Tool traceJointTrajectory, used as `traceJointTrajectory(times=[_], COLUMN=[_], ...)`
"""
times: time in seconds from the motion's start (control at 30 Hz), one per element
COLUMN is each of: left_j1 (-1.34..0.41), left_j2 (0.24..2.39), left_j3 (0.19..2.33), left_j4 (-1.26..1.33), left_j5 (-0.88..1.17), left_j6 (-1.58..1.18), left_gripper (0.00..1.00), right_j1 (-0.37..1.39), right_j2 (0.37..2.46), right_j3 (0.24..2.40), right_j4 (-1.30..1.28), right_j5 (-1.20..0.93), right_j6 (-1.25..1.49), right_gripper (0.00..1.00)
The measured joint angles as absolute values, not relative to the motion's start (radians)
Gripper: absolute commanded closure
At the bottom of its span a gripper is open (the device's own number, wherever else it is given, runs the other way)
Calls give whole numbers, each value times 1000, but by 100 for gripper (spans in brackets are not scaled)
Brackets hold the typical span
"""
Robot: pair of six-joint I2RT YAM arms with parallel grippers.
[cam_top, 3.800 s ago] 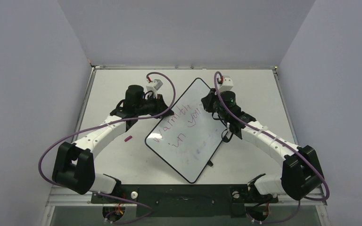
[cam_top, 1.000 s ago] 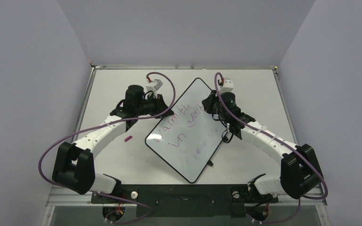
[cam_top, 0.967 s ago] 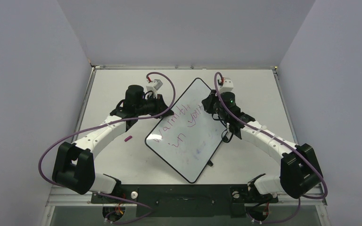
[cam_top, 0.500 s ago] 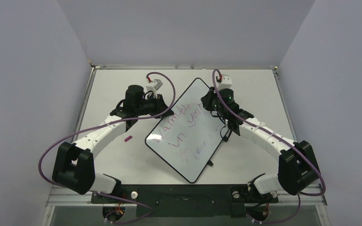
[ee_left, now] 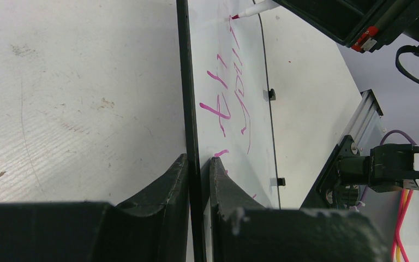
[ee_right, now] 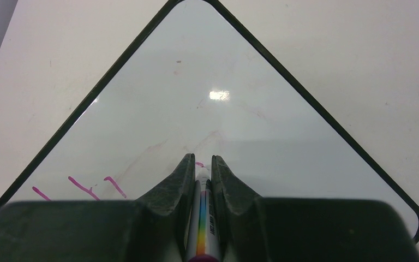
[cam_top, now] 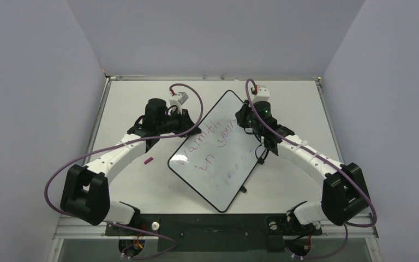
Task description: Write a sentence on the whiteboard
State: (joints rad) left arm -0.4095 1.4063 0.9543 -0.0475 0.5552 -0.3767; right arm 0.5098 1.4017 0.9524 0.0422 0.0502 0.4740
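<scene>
The whiteboard [cam_top: 218, 191] lies turned diagonally on the table, black-rimmed and glossy. Pink handwritten words of the sentence [cam_top: 207, 143] run across it in two lines. My left gripper [cam_top: 194, 130] is shut on the board's left rim; in the left wrist view its fingers [ee_left: 180, 174] pinch the black edge of the whiteboard [ee_left: 202, 65]. My right gripper [cam_top: 244, 121] is over the board's far part, shut on a white marker [ee_right: 203, 229] with a rainbow stripe. The marker's tip touches the whiteboard [ee_right: 262, 136] just past a fresh pink mark. The same marker [ee_left: 256, 9] shows in the left wrist view.
A pink marker cap [cam_top: 148, 160] lies on the table [cam_top: 131, 98] left of the board. Small black clips [cam_top: 243, 189] stick out from the board's right edge. Faint purple smudges [cam_top: 229, 175] mark the lower board. Walls enclose the table on three sides.
My right gripper and the marker have shifted slightly to the right. The left arm and the board have stayed put.
</scene>
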Motion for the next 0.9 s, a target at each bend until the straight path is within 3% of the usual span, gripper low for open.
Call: traceJointTrajectory(times=[0.33, 0.57, 0.9], left_j1=[-410, -410, -410], left_j2=[1406, 1406, 1401], left_j3=[954, 954, 952], left_j4=[-47, -47, -47], left_j5=[556, 556, 555], left_j6=[-377, -377, -377], left_gripper=[100, 100, 100], right_j1=[510, 534, 780], right_j2=[1235, 1080, 930], right_j3=[913, 759, 538], right_j4=[15, 60, 148], right_j5=[43, -12, -31], right_j6=[473, 502, 510], right_gripper=[100, 100, 100])
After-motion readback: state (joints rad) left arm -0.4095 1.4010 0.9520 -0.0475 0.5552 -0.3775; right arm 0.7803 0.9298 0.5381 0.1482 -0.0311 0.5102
